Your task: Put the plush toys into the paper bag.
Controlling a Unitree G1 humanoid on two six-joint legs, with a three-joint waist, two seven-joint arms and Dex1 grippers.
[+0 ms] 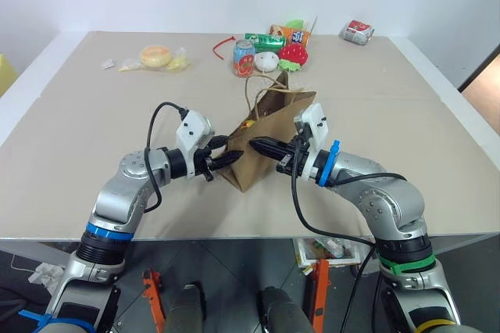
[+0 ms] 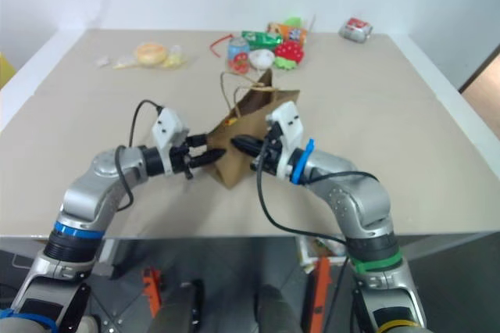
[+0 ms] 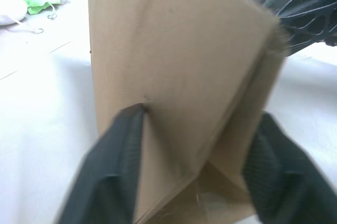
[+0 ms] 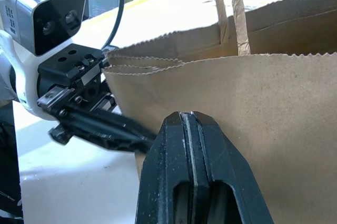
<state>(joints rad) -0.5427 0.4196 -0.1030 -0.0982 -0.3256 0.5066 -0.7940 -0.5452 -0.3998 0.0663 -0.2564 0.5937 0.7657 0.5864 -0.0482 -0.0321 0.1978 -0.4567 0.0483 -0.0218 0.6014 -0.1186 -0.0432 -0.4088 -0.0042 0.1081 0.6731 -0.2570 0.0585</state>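
Lacking any legible print, paper bag (image 1: pixel 269 134).

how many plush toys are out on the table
2: a red strawberry plush and a small white round plush side by side behind the paper bag. Others may be hidden inside it.

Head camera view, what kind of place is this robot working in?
Probably a lab or test room set up for robot trials: a plain tabletop against a bare white wall, a paper bag, and an assorted pile of props at the far edge, including a soda can and a strawberry plush.
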